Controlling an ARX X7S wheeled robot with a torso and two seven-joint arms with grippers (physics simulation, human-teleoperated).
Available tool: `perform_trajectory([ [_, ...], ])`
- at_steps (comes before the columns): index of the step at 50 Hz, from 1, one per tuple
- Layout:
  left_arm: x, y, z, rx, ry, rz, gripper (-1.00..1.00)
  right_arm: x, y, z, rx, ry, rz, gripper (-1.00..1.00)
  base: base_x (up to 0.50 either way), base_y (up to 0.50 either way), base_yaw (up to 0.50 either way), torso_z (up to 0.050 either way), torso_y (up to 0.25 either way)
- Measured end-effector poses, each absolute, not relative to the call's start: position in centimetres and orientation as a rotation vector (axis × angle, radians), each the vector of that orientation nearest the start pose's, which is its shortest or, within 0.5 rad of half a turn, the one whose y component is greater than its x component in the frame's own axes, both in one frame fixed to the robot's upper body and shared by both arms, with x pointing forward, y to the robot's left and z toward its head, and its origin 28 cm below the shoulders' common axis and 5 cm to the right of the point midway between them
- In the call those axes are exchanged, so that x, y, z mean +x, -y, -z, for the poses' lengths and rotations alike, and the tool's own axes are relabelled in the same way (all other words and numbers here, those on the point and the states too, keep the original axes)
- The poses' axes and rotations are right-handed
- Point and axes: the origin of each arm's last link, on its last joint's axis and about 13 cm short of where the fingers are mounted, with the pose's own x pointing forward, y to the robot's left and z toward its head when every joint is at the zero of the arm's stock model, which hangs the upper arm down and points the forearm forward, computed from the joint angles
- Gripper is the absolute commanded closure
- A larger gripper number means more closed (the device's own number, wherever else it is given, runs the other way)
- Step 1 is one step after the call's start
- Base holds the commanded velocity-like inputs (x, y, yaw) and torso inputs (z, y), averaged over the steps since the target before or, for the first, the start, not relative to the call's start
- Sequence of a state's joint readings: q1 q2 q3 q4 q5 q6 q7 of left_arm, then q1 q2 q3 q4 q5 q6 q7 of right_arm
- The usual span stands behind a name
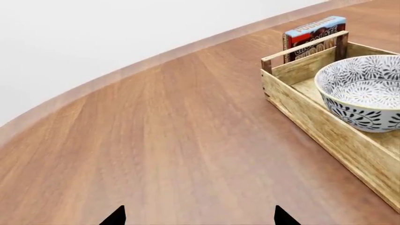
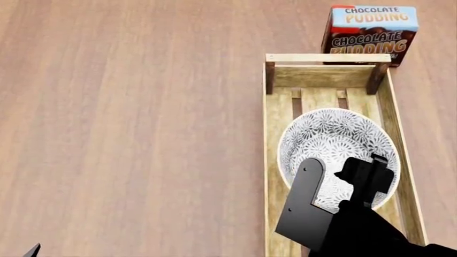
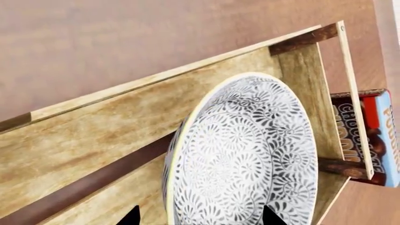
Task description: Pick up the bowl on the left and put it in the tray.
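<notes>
At far lower left of the head view, only a tip of the left gripper (image 2: 32, 250) shows, its fingertips parted wide over bare table (image 2: 128, 134). Right of centre, the bowl (image 2: 335, 144) sits inside the tray (image 2: 271, 160); the right gripper (image 2: 367, 179) hovers above it, spread wide. A chocolate pudding box (image 2: 370, 32) stands upper right.

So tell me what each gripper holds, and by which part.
Left gripper holds nothing. Right gripper hangs over the grey-patterned round ceramic bowl; any grip cannot be told.
</notes>
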State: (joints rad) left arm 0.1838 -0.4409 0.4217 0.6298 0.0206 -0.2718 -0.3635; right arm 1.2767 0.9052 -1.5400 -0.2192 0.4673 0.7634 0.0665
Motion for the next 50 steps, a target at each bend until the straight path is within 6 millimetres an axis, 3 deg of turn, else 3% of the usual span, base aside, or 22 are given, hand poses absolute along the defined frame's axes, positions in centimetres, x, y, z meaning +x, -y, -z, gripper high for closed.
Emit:
perform_trajectory([
  [30,14.3,-20.0,-7.7,0.303,0.14,0.15,-1.0,28.5,18.0,-17.1,-1.249,-0.306,-0.437,-1.0,0.0,0.0,0.0,0.0,-0.008],
  [50,14.2,-20.0,-7.8,0.303,0.144,0.151,-1.0,27.1,18.0,-18.5,-1.265,-0.298,-0.443,-1.0,0.0,0.0,0.0,0.0,0.0],
])
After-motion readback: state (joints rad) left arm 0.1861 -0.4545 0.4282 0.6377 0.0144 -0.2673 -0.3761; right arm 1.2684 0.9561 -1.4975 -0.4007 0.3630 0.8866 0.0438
